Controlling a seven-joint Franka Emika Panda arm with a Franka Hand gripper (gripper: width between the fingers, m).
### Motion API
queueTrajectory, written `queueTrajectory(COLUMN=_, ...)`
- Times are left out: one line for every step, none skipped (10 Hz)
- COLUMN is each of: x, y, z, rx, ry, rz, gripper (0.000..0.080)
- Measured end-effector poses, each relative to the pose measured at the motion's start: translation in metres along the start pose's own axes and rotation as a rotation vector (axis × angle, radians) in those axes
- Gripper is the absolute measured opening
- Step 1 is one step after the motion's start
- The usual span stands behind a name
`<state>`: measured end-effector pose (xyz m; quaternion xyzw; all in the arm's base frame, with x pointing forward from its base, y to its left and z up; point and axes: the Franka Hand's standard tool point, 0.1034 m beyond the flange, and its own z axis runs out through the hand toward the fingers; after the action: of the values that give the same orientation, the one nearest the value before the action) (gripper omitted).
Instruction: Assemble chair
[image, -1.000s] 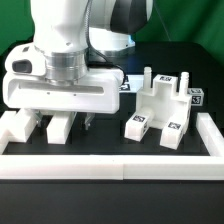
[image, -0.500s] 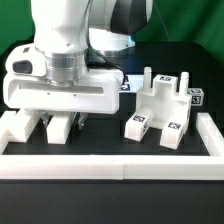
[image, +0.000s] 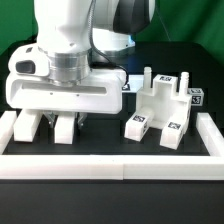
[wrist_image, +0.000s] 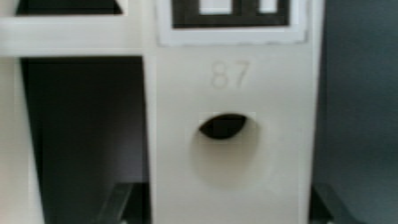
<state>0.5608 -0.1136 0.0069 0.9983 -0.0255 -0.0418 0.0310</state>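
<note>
Gripper: the gripper (image: 65, 121) hangs straight down over the table (image: 110, 146), just inside the border wall nearest the camera and toward the exterior view's left corner.
Grip: its fingers sit narrow on either side of one bar of a white frame piece (image: 65, 133). They press it.
Frame piece: it rests on the table just inside the border wall (image: 110, 167). The wrist view shows its bar with a tag (wrist_image: 231, 15), a faint "87" and a round hole (wrist_image: 222, 127).
Other parts: a tagged white cluster of chair parts (image: 160, 105) stands inside the border wall, right of the exterior view's middle, well apart from the gripper.
</note>
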Motion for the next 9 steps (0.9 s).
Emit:
queueTrajectory(x=0.002, y=-0.004, z=-0.005, rx=0.002, ry=0.005, rz=-0.006, gripper=0.0286)
queueTrajectory(x=0.003, y=-0.007, z=-0.014, rx=0.007, ry=0.007, rz=-0.009, gripper=0.0288)
queueTrajectory(x=0.004, y=-0.012, z=-0.029, rx=0.019, ry=0.001, rz=-0.013, gripper=0.0288)
queueTrajectory(x=0.003, y=-0.018, z=-0.046, rx=0.032, ry=-0.009, rz=-0.013, gripper=0.0288)
queueTrajectory(x=0.003, y=-0.029, z=-0.071, rx=0.051, ry=-0.025, rz=0.003, gripper=0.0288)
queueTrajectory(x=0.005, y=-0.035, z=-0.093, rx=0.065, ry=-0.031, rz=0.013, gripper=0.0288)
queueTrajectory(x=0.011, y=-0.033, z=-0.098, rx=0.069, ry=0.001, rz=-0.013, gripper=0.0288)
queueTrajectory(x=0.010, y=-0.032, z=-0.094, rx=0.069, ry=-0.005, rz=-0.008, gripper=0.0288)
queueTrajectory(x=0.010, y=-0.033, z=-0.094, rx=0.069, ry=-0.006, rz=-0.009, gripper=0.0288)
